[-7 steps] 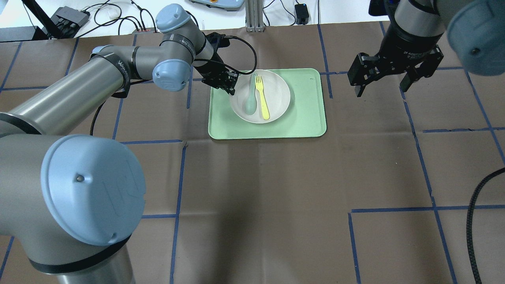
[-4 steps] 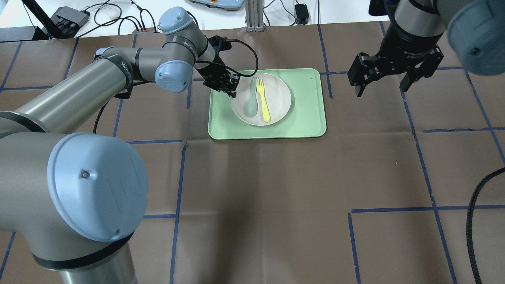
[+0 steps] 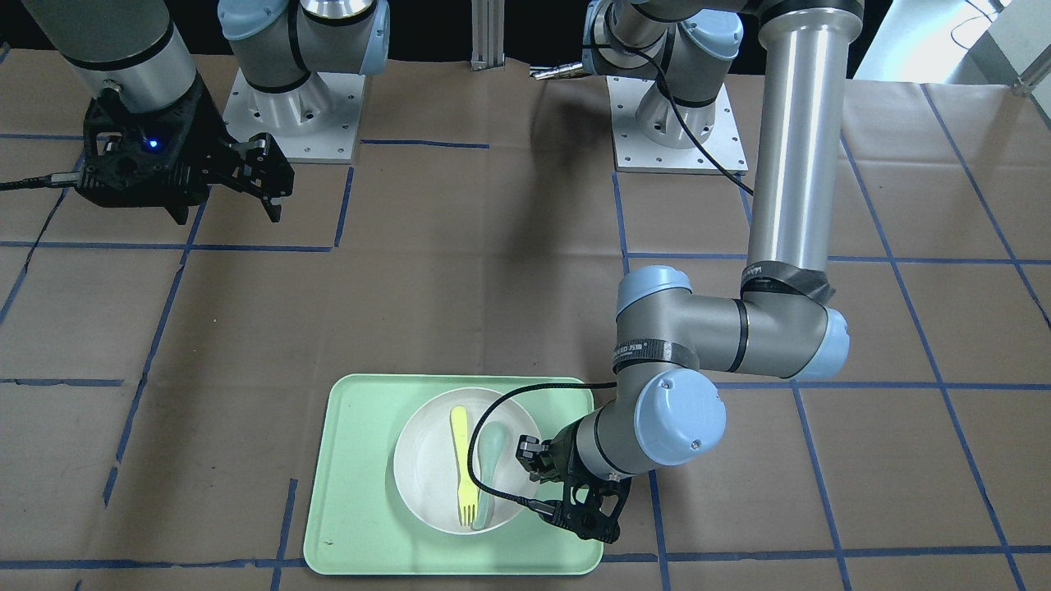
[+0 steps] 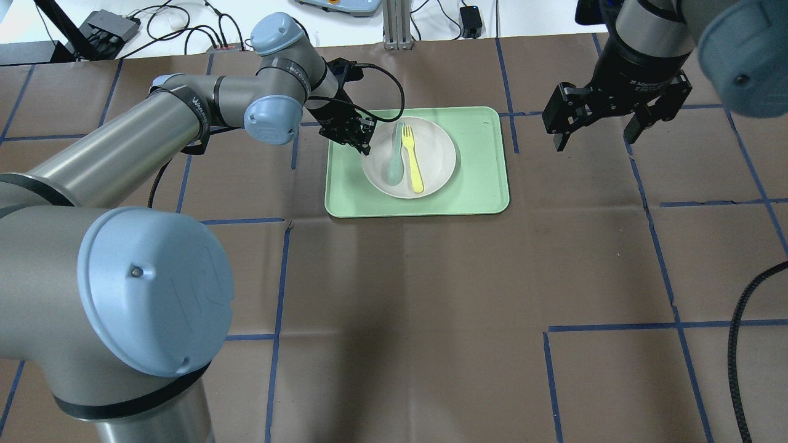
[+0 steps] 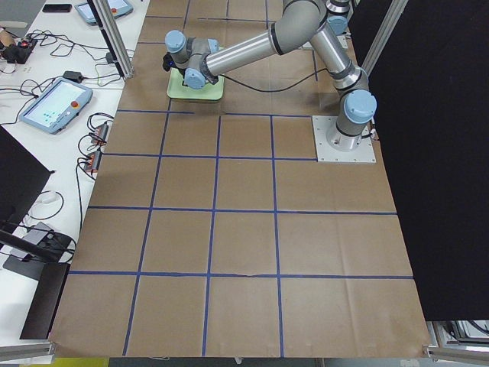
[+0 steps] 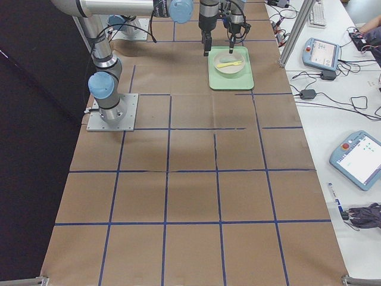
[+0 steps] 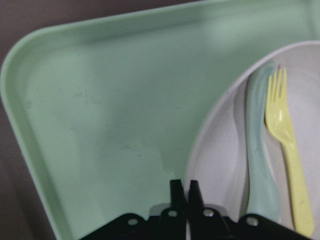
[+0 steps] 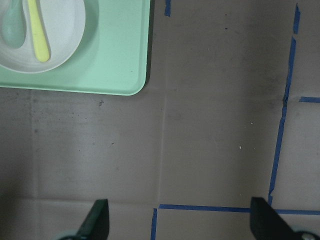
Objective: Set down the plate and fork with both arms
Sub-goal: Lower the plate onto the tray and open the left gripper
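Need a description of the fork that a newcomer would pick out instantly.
On the brown table sits a rectangular mint-green tray holding a round off-white plate. Two utensils lie side by side in the plate. The slim pale-yellow plastic fork is the tined one; its neighbour is a grey-green spoon with a smooth bowl.

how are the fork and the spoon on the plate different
The fork is pale yellow; the spoon is grey-green. The fork ends in short tines, the spoon in a rounded bowl. The fork's tines point away from the robot, while the spoon's bowl lies toward the robot. Both are slim and lie side by side on the plate, which sits on the tray.
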Controlling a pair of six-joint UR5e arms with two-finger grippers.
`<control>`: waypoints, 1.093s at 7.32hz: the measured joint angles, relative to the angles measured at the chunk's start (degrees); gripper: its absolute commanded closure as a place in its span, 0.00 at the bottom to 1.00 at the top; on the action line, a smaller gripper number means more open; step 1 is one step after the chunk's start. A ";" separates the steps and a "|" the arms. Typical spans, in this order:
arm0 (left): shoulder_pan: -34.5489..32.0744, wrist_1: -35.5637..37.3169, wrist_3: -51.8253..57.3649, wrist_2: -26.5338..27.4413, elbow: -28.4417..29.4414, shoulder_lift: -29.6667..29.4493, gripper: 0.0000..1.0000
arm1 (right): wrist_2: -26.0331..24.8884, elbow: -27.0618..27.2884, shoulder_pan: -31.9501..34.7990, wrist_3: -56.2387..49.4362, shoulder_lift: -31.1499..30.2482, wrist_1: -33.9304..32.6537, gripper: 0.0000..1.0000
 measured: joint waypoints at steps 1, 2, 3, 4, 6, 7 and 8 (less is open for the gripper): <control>-0.23 -0.11 0.42 -0.02 -0.01 0.04 0.92 | 0.00 0.00 0.00 0.00 0.02 0.01 0.00; -0.44 -0.25 1.16 0.00 -0.05 0.07 0.92 | 0.00 0.00 0.00 0.00 0.03 0.01 0.00; -0.56 -0.41 2.20 0.01 -0.08 0.06 0.91 | 0.00 0.00 0.00 0.00 0.04 0.01 0.00; -0.57 -0.50 3.25 0.04 -0.01 0.03 0.91 | 0.00 0.00 0.00 0.00 0.04 -0.01 0.00; -0.50 -0.49 5.32 0.04 0.37 -0.14 0.91 | 0.01 0.02 0.00 0.00 0.01 -0.01 0.00; -0.48 -0.43 5.79 -0.01 0.91 -0.52 0.89 | 0.01 0.06 0.00 0.00 0.00 0.00 0.00; -0.47 -0.40 5.96 -0.09 1.91 -1.21 0.86 | 0.00 0.07 0.00 0.00 0.00 0.01 0.00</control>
